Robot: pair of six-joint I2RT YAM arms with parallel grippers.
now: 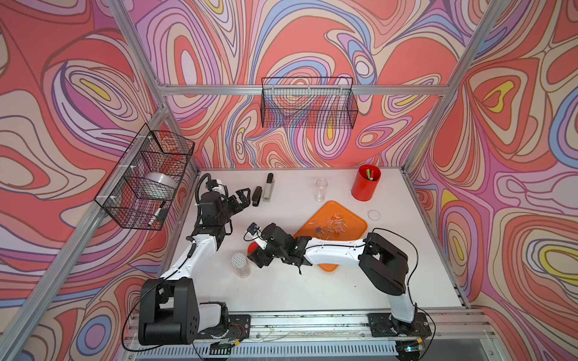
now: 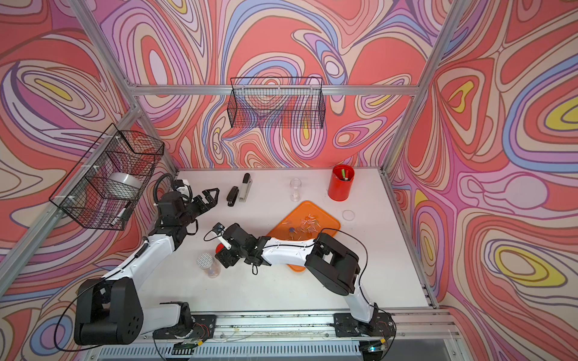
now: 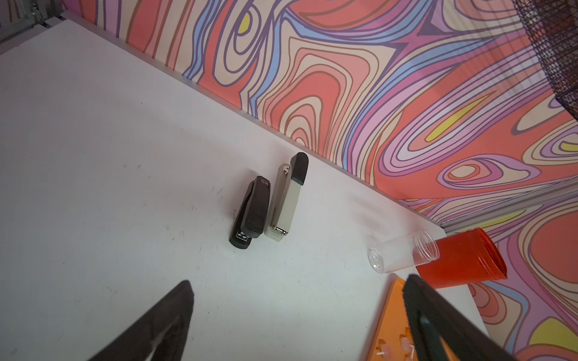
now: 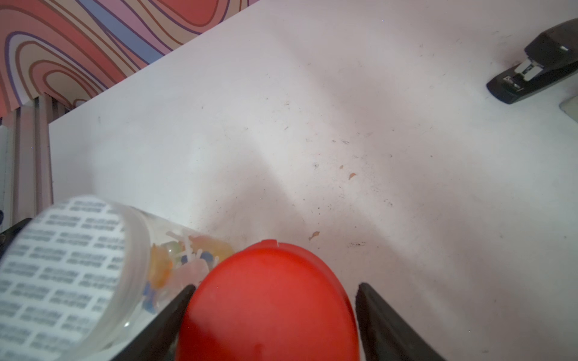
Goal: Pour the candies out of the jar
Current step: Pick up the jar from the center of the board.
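In both top views, sealed jar [image 1: 240, 265] upright at eight o'clock from orange tray [image 1: 356, 225], loose candies [image 1: 333, 223] on tray, left wrist, left gripper [image 3: 297, 281] spread wide and empty, right wrist, right gripper [image 4: 275, 287] part-open astride red lid [image 4: 269, 312], gap at one finger, sealed jar holding candies just beside

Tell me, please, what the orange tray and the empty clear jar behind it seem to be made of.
Orange tray: likely plastic, smooth with a soft sheen; even colour, rounded moulded corners. Empty clear jar: probably plastic, glossy; see-through wall, moulded screw thread at its mouth; glass cannot be ruled out.
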